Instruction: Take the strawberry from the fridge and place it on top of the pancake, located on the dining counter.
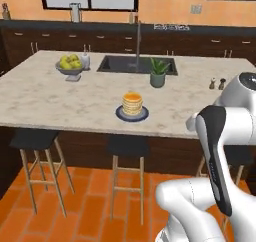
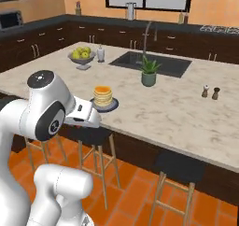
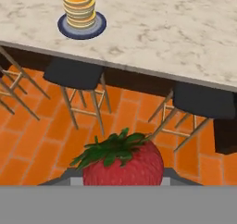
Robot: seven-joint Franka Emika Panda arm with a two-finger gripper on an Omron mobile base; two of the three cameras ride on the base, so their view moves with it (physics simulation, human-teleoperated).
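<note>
arm [image 1: 220, 136]: glossy white rounded shells | joints: dark grey, maybe black

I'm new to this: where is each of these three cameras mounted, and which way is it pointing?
Left base view: rides on the base behind the arm's left, looking forward and down at the dining counter; the white arm rises at lower right.
Right base view: behind the arm's right, facing the same counter; the arm fills the lower left.
Hand view: on the hand, looking along the gripper at the strawberry it holds, with stools and counter edge beyond.
All three share the pancake on its blue plate.
</note>
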